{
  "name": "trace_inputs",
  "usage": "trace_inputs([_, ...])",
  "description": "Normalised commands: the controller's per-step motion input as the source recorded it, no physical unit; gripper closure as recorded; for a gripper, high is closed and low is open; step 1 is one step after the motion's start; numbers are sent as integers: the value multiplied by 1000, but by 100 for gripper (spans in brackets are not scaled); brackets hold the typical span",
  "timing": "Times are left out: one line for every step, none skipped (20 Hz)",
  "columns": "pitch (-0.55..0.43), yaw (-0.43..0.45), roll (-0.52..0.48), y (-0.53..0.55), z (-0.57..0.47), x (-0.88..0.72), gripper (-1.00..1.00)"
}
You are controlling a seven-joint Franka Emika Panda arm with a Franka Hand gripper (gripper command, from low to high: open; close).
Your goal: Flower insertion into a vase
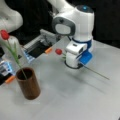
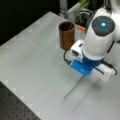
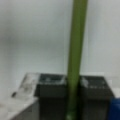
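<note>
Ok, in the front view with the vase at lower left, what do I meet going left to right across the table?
Red tulip standing in the vase → second tulip's red bloom → gripper shut on its stem → free end of that stem.

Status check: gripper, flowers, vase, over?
Gripper shut on second tulip's stem, low over the table. One tulip already in the vase. Nothing in the way.

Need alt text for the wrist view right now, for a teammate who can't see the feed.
A green flower stem runs straight up the picture, held between the gripper's two dark fingers at the bottom. Behind it is only the pale grey table; the vase is not in this view.
</note>
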Motion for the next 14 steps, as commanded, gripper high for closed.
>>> trace_inputs([-39, 8, 182, -239, 299, -352, 100])
trace_inputs([-42, 6, 195, -253, 298, -351, 100])
trace_inputs([-38, 10, 214, -272, 307, -354, 100])
trace_inputs([-37, 10, 229, -290, 324, -357, 100])
trace_inputs([-37, 5, 229, -289, 307, -345, 100])
trace_inputs([-40, -4, 225, -218, 136, -273, 100])
trace_inputs([-9, 7, 213, -241, 175, -284, 100])
trace_inputs([-5, 7, 209, -236, 168, -279, 100])
trace_inputs([12, -1, 193, -241, 171, -289, 100])
trace_inputs([16, -6, 175, -243, 183, -294, 100])
trace_inputs([12, -6, 166, -230, 174, -290, 100])
trace_inputs([6, -23, 134, -233, 172, -300, 100])
trace_inputs([-6, -30, 121, -227, 152, -303, 100])
trace_inputs([-13, -31, 119, -208, 127, -297, 100])
